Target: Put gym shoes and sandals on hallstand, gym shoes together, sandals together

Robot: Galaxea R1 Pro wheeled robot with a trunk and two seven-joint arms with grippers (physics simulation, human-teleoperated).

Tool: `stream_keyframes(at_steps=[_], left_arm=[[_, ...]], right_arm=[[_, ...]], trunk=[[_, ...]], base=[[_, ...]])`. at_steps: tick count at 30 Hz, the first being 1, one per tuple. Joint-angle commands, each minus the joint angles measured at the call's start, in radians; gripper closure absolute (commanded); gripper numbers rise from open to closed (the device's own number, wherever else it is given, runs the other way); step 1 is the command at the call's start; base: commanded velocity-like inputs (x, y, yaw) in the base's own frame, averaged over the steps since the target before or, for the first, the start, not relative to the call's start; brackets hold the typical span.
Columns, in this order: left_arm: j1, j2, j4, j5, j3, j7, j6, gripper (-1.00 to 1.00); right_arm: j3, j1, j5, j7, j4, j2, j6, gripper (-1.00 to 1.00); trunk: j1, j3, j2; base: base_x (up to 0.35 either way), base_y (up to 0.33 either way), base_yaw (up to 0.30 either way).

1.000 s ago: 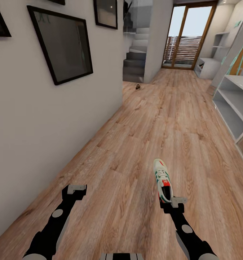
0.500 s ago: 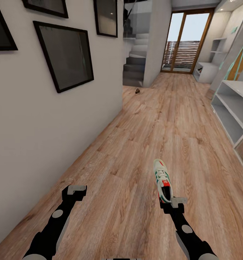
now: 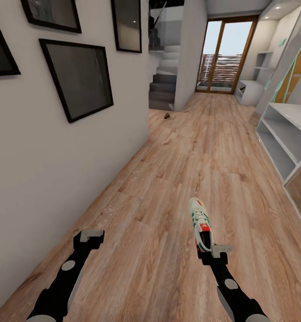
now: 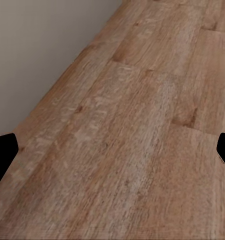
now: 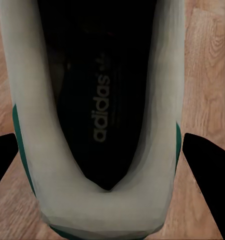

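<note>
Item: gym shoe (image 3: pixel 200 222), white with green stripes and a red patch. Location: at the tip of the right hand (image 3: pixel 211 251), toe pointing down the corridor, heel toward the robot. The right wrist view looks straight into the shoe's opening (image 5: pixel 100 100), with the heel collar lying between the two dark fingertips (image 5: pixel 207 165); the fingers sit close on either side of the heel, so the hand reads as clamped on the shoe (whether the sole is clear of the corridor floor (image 3: pixel 168 188) cannot be told).

Item: left hand (image 3: pixel 91 234). State: fingers spread wide, nothing between them; bare planks below in the left wrist view.

Item: hallstand (image 3: pixel 284 138), white open shelves. Location: along the corridor's right side, well ahead of the carried shoe.

Item: small dark object (image 3: pixel 167 116) on the floor near the stairs, too small to identify (possibly a sandal).

Step in hand, as judged: carrying the first gym shoe toward the rack.

Next move calls for: driving forward and turning right to face the shelves, then setting the shoe down with room beside it for its partner.
</note>
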Motion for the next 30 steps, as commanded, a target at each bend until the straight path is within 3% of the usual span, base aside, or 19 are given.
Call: stream_keyframes(at_steps=[1,6,17,24,30], left_arm=[[-0.001,-0.002,0.000,-0.010,0.018,-0.007,-0.004,-1.00],[-0.001,-0.002,0.000,-0.011,0.035,-0.010,-0.004,-1.00],[-0.001,-0.006,0.000,-0.013,0.026,-0.012,-0.016,-1.00],[-0.001,-0.010,0.000,-0.015,0.025,-0.006,-0.015,-1.00],[-0.001,-0.010,0.001,-0.013,0.025,-0.006,-0.015,-1.00]], right_arm=[[-0.003,-0.001,0.010,-0.004,0.001,0.001,-0.003,1.00],[-0.002,-0.001,0.010,-0.004,0.002,0.002,-0.003,1.00],[-0.002,-0.001,0.010,-0.004,0.002,0.004,-0.003,1.00],[-0.004,-0.001,0.009,-0.004,0.002,0.004,-0.003,1.00],[-0.004,-0.001,0.009,-0.004,0.000,0.005,-0.003,1.00]], trunk=[[-0.004,0.003,0.007],[-0.023,0.021,0.042],[-0.023,0.029,0.042],[-0.023,0.035,0.042],[-0.023,0.036,0.042]], base=[[0.000,0.000,-0.237],[0.000,0.000,-0.263],[0.015,0.000,-0.279],[0.280,0.000,-0.272],[0.334,0.000,-0.063]])
